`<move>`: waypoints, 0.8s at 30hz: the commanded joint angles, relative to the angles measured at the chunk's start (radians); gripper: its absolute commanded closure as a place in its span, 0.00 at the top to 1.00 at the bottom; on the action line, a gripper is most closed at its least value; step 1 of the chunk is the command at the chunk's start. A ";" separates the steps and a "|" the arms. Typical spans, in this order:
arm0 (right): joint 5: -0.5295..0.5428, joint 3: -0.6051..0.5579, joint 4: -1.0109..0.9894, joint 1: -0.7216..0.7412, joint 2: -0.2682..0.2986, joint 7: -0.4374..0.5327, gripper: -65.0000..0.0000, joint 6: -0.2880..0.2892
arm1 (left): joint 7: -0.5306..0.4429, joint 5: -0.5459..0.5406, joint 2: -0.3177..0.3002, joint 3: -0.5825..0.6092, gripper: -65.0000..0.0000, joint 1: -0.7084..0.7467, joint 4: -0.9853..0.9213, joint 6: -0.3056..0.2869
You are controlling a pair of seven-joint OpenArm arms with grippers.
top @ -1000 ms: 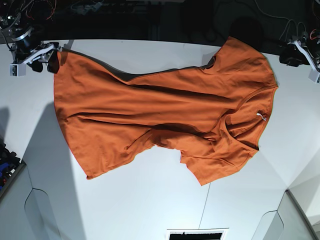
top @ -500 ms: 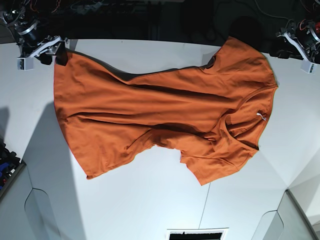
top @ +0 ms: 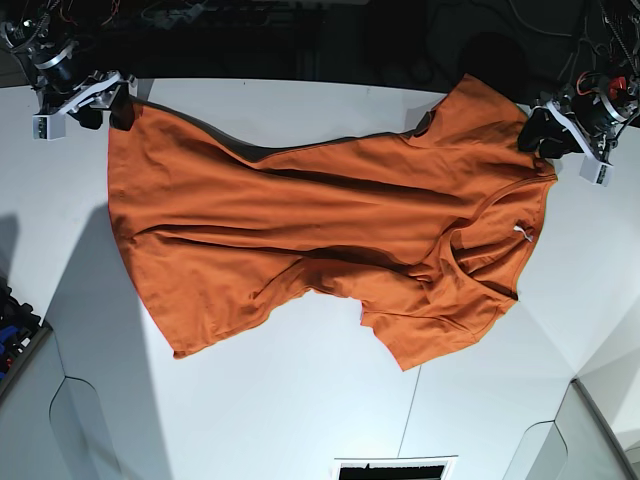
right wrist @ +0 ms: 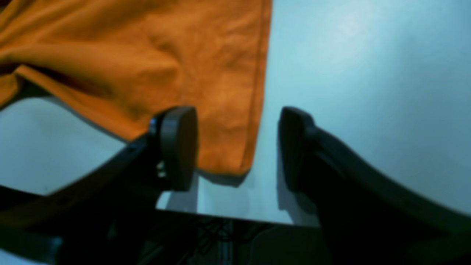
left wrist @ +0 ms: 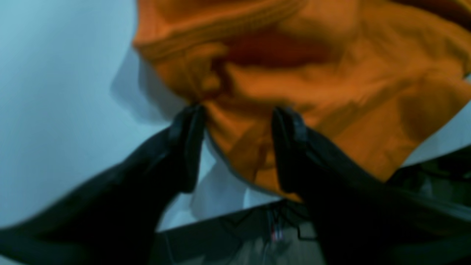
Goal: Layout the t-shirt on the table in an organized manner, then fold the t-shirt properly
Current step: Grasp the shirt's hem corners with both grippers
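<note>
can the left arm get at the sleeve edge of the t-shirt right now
Probably yes. The left gripper is open, its fingers straddle the t-shirt sleeve edge, and nothing else lies between them on the table.

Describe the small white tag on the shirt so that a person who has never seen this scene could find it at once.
Start from the big white table, where an orange t-shirt lies spread out and wrinkled. Follow the shirt to its right end in the base view, to the curved neckline. The small white tag sits just inside that collar, the only white mark on the plain orange fabric.
</note>
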 commanded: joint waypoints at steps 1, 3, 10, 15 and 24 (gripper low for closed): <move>0.011 0.005 0.017 0.000 0.013 0.019 0.54 0.010 | 0.011 0.011 -0.021 -0.009 0.58 0.008 0.004 0.004; 0.012 0.005 0.017 0.000 0.013 0.019 0.54 0.010 | 0.018 0.011 -0.021 -0.009 0.58 0.010 0.004 0.004; 0.012 0.023 0.017 -0.001 0.013 0.019 0.54 0.010 | 0.066 -0.066 -0.023 -0.137 0.58 0.010 0.023 -0.018; 0.023 0.076 0.017 0.008 0.028 0.018 0.54 0.009 | 0.076 -0.073 -0.034 -0.145 0.58 0.029 0.023 -0.019; 0.031 0.093 0.016 0.011 0.034 -0.016 0.54 0.010 | 0.057 -0.072 -0.019 -0.096 0.58 0.031 -0.014 -0.019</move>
